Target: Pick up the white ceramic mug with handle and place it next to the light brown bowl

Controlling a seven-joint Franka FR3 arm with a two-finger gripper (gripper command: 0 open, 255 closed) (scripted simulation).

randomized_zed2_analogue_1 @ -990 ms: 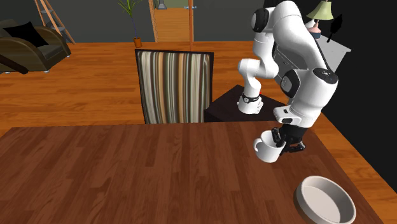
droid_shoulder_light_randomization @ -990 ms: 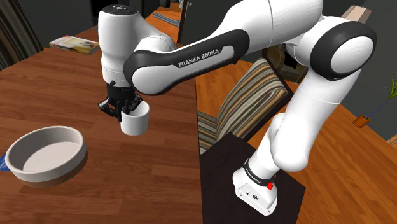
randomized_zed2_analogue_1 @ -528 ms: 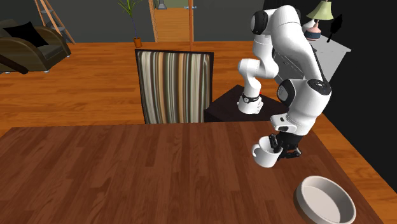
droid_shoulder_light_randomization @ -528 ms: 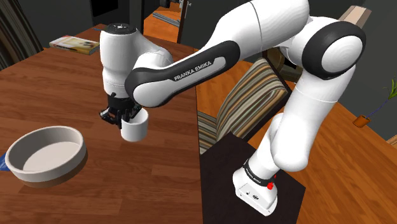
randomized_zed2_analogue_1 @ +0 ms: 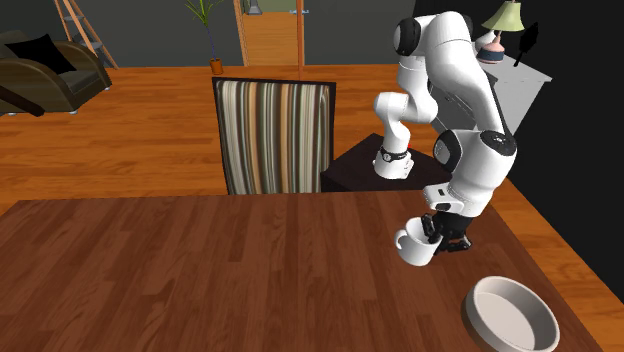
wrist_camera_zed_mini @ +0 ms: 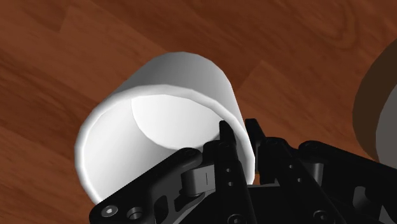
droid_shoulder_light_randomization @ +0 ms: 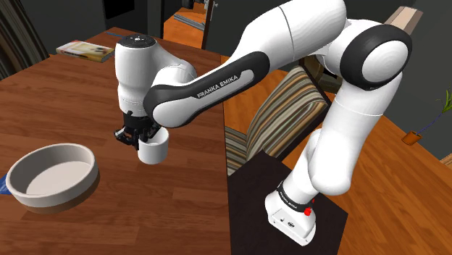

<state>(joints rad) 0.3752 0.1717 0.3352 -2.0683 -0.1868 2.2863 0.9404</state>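
End effector [wrist_camera_zed_mini: 238, 131] astride mug [wrist_camera_zed_mini: 172, 83] rim, handle [randomized_zed2_analogue_1: 401, 238] opposite

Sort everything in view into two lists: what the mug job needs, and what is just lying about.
Belongs to the job:
white mug, its wall clasped by the gripper
bowl, which the mug goes beside
wooden table

Just lying about:
striped chair
book on the table's far corner
armchair
potted plant
lamp
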